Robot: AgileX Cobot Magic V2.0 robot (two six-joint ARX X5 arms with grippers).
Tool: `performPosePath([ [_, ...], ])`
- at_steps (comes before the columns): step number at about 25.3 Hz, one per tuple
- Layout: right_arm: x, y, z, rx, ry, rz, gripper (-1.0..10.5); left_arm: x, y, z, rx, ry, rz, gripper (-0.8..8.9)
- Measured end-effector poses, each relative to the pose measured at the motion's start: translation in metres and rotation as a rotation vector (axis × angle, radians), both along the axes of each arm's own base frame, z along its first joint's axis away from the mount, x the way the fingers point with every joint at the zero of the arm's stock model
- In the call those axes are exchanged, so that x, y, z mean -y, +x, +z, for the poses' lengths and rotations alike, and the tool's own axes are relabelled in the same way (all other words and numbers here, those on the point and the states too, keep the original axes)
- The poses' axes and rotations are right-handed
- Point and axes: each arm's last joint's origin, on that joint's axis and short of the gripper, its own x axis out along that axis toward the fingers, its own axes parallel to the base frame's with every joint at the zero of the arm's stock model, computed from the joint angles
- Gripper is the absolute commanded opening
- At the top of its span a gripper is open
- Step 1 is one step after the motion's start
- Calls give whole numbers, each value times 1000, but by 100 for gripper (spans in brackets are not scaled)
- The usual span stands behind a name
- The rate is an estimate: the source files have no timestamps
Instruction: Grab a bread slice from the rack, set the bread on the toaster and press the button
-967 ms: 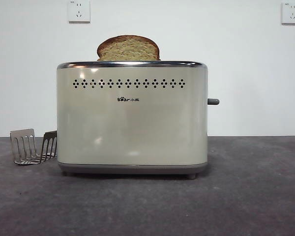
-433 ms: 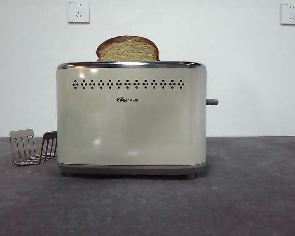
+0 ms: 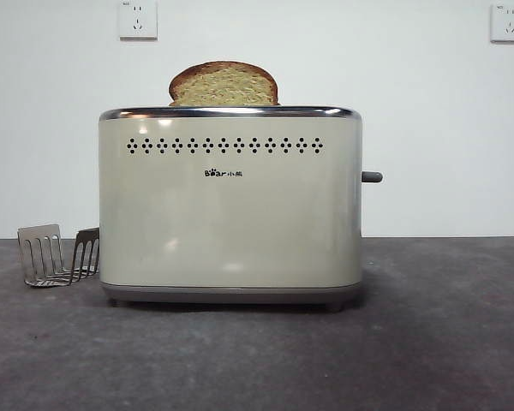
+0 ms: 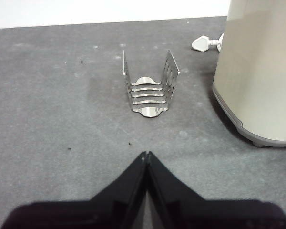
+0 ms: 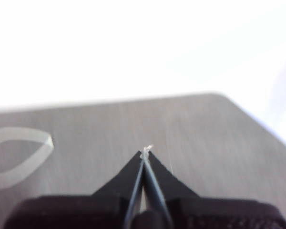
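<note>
The slice of bread [image 3: 224, 85] stands upright in the toaster's top slot, its domed brown crust rising above the chrome rim. The cream toaster [image 3: 230, 214] sits mid-table, and the grey button [image 3: 372, 176] sticks out of its right end, high up. To the toaster's left, the wire rack [image 3: 56, 257] holds nothing. In the left wrist view my left gripper [image 4: 146, 155] is shut and empty above the table, short of the rack [image 4: 149, 93], with the toaster [image 4: 260, 71] beside it. My right gripper [image 5: 146, 151] is shut and empty over the blurred table. No arm shows in the front view.
A white plug [image 4: 202, 44] lies on the table behind the toaster. Two white wall sockets [image 3: 137, 19] [image 3: 507, 22] are on the back wall. A pale loop [image 5: 19, 157] lies on the table in the right wrist view.
</note>
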Motion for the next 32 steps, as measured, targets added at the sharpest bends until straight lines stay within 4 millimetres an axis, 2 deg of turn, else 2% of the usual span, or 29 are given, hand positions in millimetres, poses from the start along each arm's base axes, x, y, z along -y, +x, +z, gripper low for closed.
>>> performPosePath([
  [2,3,-17,-35,-15,-6,-10,0,0,0,0,-5,0,0,-3],
  [4,7,-30,-60,21,-3,-31,0,0,0,-1,-11,1,0,-3],
  [8,13,-48,-94,25,-3,-72,1,0,1,-2,-23,1,0,-3],
  [14,15,-58,-100,-23,-23,-60,1,0,2,-3,-38,2,0,-3],
  [21,10,-62,-103,-53,-62,131,1,0,2,-4,-50,3,0,-3],
  [32,10,-62,-103,-51,-50,129,1,0,2,-5,-57,3,0,-3],
])
